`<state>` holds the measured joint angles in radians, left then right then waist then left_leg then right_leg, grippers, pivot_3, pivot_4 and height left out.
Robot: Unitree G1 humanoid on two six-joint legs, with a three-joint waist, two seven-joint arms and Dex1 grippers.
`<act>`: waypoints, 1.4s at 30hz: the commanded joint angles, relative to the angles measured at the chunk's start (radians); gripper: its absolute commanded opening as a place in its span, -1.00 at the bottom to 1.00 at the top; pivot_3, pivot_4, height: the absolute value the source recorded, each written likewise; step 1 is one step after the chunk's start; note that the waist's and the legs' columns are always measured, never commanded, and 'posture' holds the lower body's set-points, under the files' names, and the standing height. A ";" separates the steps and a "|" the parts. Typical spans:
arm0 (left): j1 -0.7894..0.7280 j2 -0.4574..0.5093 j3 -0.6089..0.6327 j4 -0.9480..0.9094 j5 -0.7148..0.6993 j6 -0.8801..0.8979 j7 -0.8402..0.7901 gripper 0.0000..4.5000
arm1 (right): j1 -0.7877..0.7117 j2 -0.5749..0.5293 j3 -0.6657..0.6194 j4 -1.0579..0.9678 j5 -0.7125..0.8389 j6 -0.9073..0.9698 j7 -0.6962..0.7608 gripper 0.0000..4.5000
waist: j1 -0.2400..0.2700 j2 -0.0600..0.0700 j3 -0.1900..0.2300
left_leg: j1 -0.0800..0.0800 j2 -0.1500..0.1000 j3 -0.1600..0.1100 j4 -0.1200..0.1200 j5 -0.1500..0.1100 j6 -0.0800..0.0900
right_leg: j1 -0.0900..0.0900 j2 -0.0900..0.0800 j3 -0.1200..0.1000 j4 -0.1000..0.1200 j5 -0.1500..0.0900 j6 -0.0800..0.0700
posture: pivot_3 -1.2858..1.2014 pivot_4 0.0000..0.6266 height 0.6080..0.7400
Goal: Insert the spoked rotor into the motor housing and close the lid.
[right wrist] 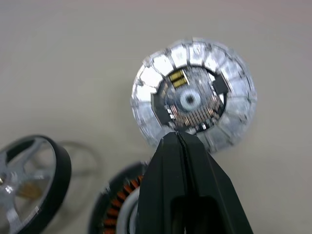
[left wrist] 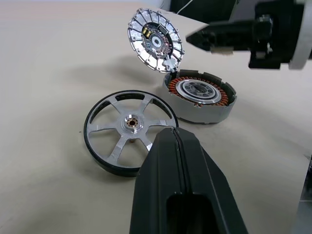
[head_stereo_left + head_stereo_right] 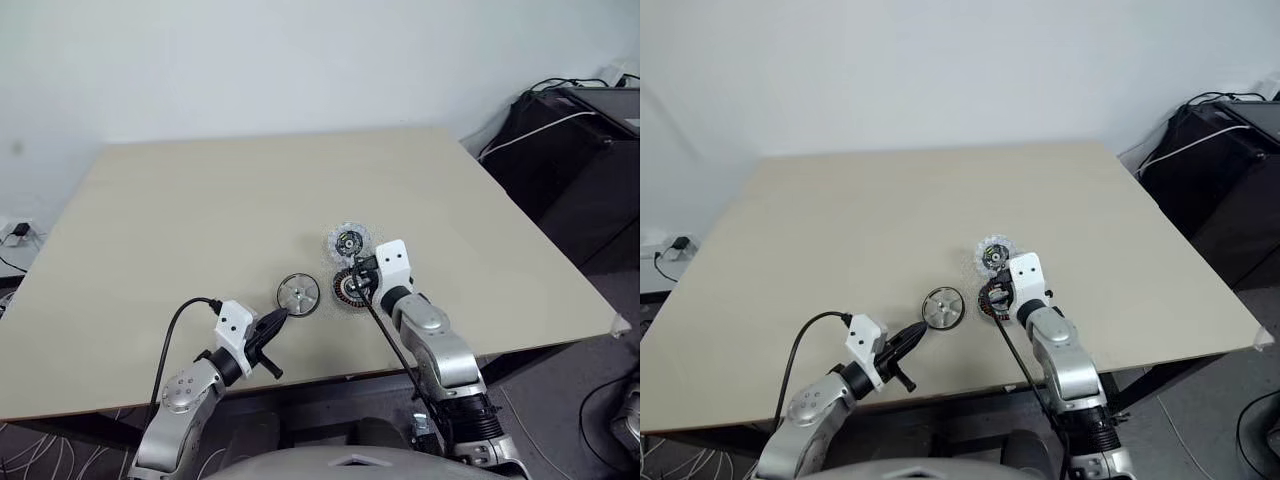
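Clearly little is finished: the dark-rimmed, silver-spoked rotor [image 2: 127, 130] lies on the beige tabletop [image 3: 200, 210], beside the copper-wound round motor housing [image 2: 200, 95], not inside it. The pale, scalloped silvery lid [image 2: 155, 40] stands tilted up at the housing's far edge, open. Insertion and closing both remain. The left end effector [image 3: 276, 320], fingers together, hovers near the rotor; the right end effector [image 2: 195, 37], also pinched together and holding nothing, sits by the lid. Whether lid and housing are hinged is hard to make out.
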<state>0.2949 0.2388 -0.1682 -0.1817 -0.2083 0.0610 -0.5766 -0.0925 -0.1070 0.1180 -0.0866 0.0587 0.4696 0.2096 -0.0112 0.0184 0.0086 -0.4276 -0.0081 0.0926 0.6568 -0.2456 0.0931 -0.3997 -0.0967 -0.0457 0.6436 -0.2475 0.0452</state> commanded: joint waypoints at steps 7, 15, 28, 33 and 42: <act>-0.011 0.001 -0.002 -0.026 -0.013 0.003 -0.002 -1.00 | 0.005 -0.003 0.086 0.105 -0.049 0.048 0.015 -0.98 | 0.000 0.000 0.000 | 0.000 0.000 0.000 0.000 0.000 0.000 | 0.000 0.000 0.000 0.000 0.000 0.000 | 0.03 -1.00 1.00; -0.004 0.002 0.001 -0.027 -0.015 0.006 0.000 -1.00 | 0.008 -0.001 0.046 0.037 -0.025 0.043 0.014 -0.98 | 0.000 -0.002 -0.002 | 0.001 0.000 0.000 0.000 0.000 0.000 | 0.001 0.000 0.000 0.000 0.000 0.000 | 0.03 -1.00 1.00; -0.009 0.002 -0.004 -0.029 -0.015 0.016 -0.008 -1.00 | -0.030 0.030 0.021 0.067 -0.012 -0.010 0.005 -0.98 | 0.000 -0.001 0.000 | 0.000 0.000 0.000 0.000 0.000 0.000 | 0.000 0.000 0.000 0.000 0.000 0.000 | 0.03 -1.00 1.00; -0.003 0.002 -0.001 -0.030 -0.016 0.014 -0.006 -1.00 | -0.009 0.011 0.068 0.136 -0.042 0.041 0.021 -0.98 | 0.000 -0.001 0.000 | 0.000 0.000 0.000 0.000 0.000 0.000 | 0.000 0.000 0.000 0.000 0.000 0.000 | 0.03 -1.00 1.00; -0.002 0.003 0.000 -0.034 -0.018 0.017 -0.003 -1.00 | 0.001 0.015 0.037 0.017 0.024 0.022 0.065 -0.98 | 0.000 -0.002 -0.001 | 0.001 0.000 0.000 0.000 0.000 0.000 | 0.001 0.000 0.000 0.000 0.000 0.000 | 0.03 -1.00 1.00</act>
<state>0.3046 0.2395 -0.1682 -0.1817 -0.2145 0.0815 -0.5773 -0.0740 -0.0975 0.1752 -0.0037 0.0548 0.5048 0.2600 -0.0114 0.0160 0.0072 -0.4266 -0.0080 0.0925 0.6563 -0.2456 0.0931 -0.3989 -0.0970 -0.0457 0.6440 -0.2478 0.0447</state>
